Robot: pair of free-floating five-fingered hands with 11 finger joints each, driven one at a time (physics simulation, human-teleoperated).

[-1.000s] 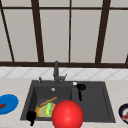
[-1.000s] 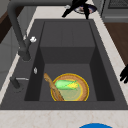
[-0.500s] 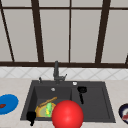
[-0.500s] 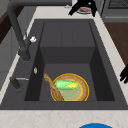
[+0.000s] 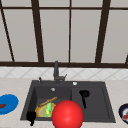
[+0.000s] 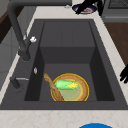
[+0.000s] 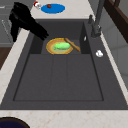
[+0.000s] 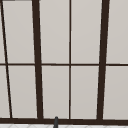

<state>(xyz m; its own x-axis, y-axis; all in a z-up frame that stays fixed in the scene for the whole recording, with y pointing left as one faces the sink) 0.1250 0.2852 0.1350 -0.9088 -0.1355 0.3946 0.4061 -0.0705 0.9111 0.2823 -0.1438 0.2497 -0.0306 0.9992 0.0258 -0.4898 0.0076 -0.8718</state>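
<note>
A yellow-rimmed bowl (image 5: 38, 111) (image 6: 86, 87) (image 7: 50, 47) lies in the black sink's left basin. It holds a green and yellow corn cob (image 6: 66, 85) (image 7: 62, 45), and a wooden stick (image 6: 52, 87) leans on its rim. My left hand (image 5: 31, 117) hovers at the sink's front edge beside the bowl, fingers relaxed; it also shows as (image 6: 123, 73). My right hand (image 5: 84, 95) hangs over the sink's draining side (image 5: 97, 107) with straight fingers pointing down. A hand (image 7: 25, 20) with straight fingers reaches over the front rim towards the bowl. A big red ball (image 5: 67, 115) fills the foreground.
The dark faucet (image 5: 56, 71) (image 6: 18, 30) rises behind the basin. A blue plate (image 5: 7, 103) (image 7: 52, 8) with a small red item sits on the counter at the left. A dark plate (image 5: 124, 113) (image 6: 87, 10) lies at the right. A window is behind.
In the left side view the far hand has drifted a little to the right. Bowl, ball and the other hand are where they were.
</note>
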